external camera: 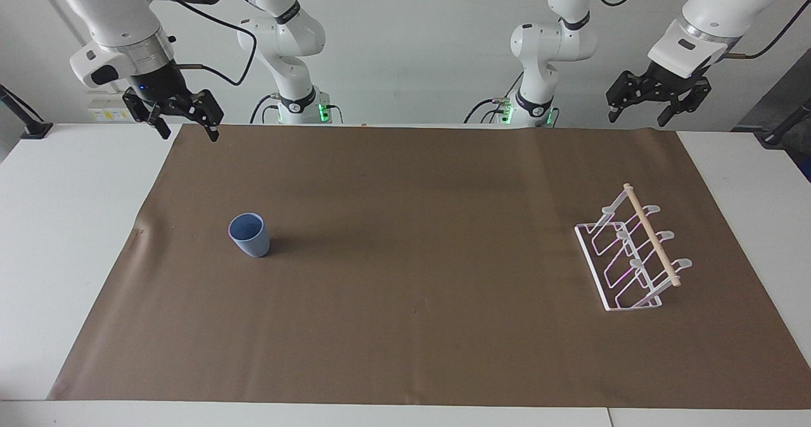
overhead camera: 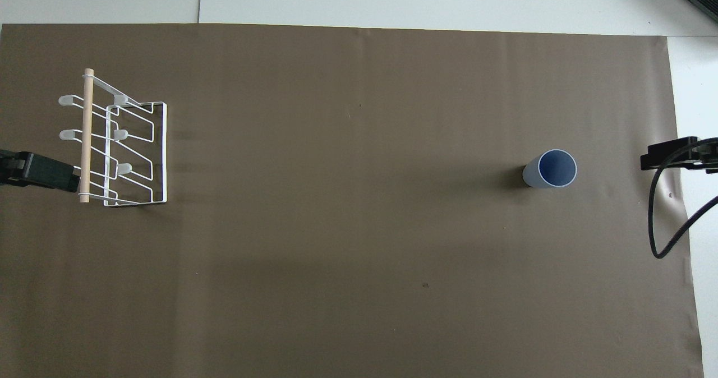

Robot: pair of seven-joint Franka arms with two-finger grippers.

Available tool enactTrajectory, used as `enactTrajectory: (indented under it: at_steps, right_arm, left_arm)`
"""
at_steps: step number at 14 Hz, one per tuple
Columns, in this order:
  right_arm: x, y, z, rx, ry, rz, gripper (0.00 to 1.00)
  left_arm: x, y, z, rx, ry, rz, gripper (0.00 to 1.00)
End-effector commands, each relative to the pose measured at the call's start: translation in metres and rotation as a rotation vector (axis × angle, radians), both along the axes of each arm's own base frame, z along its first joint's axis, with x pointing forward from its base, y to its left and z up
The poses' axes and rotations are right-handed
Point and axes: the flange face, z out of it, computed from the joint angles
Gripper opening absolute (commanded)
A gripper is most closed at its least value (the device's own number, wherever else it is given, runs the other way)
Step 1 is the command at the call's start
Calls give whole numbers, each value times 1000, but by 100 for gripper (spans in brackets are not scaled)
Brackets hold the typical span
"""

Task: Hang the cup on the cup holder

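The light-blue cup point(external camera: 249, 237) stands upright on the brown mat toward the right arm's end of the table; it also shows in the overhead view point(overhead camera: 552, 169). The white wire cup holder point(external camera: 649, 234) with its wooden dowel stands toward the left arm's end and holds nothing; it also shows in the overhead view point(overhead camera: 86, 137). My right gripper point(external camera: 185, 130) hangs open and empty in the air over the mat's corner by the robots. My left gripper point(external camera: 637, 119) hangs open and empty, raised over the mat's edge by the robots, well apart from the holder.
A brown mat point(external camera: 405, 325) covers most of the white table point(external camera: 63, 237). A black cable point(overhead camera: 664, 221) loops down from the right arm beside the mat's edge. A small crease in the mat point(external camera: 140, 229) lies beside the cup.
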Motion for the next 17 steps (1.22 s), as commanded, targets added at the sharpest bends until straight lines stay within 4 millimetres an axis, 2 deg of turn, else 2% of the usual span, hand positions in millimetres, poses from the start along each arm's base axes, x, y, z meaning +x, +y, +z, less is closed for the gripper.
enactTrajectory:
  at_steps: [1,3,7,9,12,17]
  right_arm:
    - [4,-8,-41,-1,-20,29,100]
    - [9,-9,-71,-4,-38,33,100]
    - [30,-10,-143,-8,-10,62,100]
    - [40,-6,-164,-11,-11,76,100]
    - [42,-3,-198,-18,-47,87,100]
    - [41,-1,-226,-19,-53,88,100]
  left_arm:
    - [-6,2,0,13,9,12,100]
    - [-6,2,1,13,8,10,100]
    - [-6,2,1,13,8,12,100]
    - [-6,2,0,13,9,12,100]
    - [-6,2,0,13,9,10,100]
    - [-6,2,1,13,8,12,100]
